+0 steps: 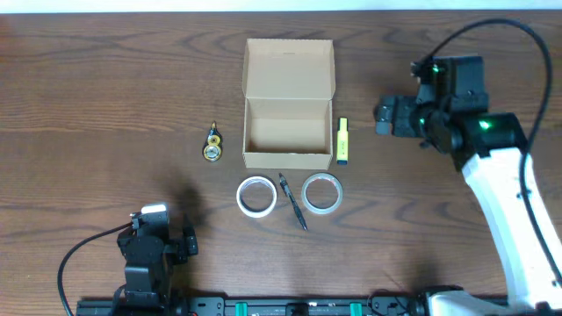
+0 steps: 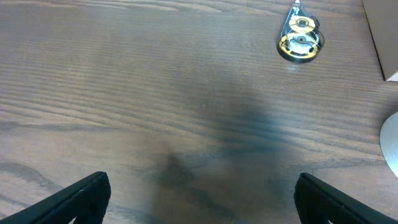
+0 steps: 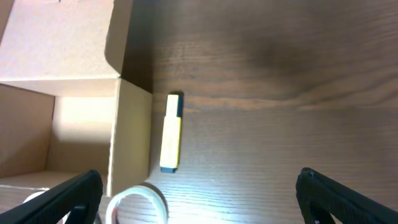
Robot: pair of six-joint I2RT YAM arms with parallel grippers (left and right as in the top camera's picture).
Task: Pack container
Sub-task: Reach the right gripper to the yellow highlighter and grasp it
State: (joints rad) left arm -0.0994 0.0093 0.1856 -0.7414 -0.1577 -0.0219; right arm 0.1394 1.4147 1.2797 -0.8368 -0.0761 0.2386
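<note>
A dark wood-grain bench point(image 1: 105, 88) carries the container point(image 1: 288, 132), a plain tan cardboard box standing open, its hinged lid point(image 1: 290, 66) folded back on the side away from the robot.

A yellow highlighter point(image 1: 342, 141) lies just beside the container's right wall and parallel to it. On the container's left, a little apart, sits a small yellow-and-black correction-tape dispenser point(image 1: 212, 146). Just in front of the container's near wall lie a tape roll point(image 1: 256, 195) and a second tape roll point(image 1: 321, 193), both flat on the bench. A dark pen point(image 1: 292, 201) lies slanted between them.

The right gripper point(image 3: 199, 196) hangs to the right of the container, beyond the highlighter and apart from both. It faces the box, with its fingers point(image 3: 68, 199) spread wide and nothing between them. Its wrist camera takes in the container's right wall, the lid flap and the highlighter alongside.

The left gripper point(image 2: 199, 196) is well clear of the container, near the robot's side and to the container's left. It is likewise spread wide over bare wood. The dispenser and a corner of the box show at the far edge of its view.
</note>
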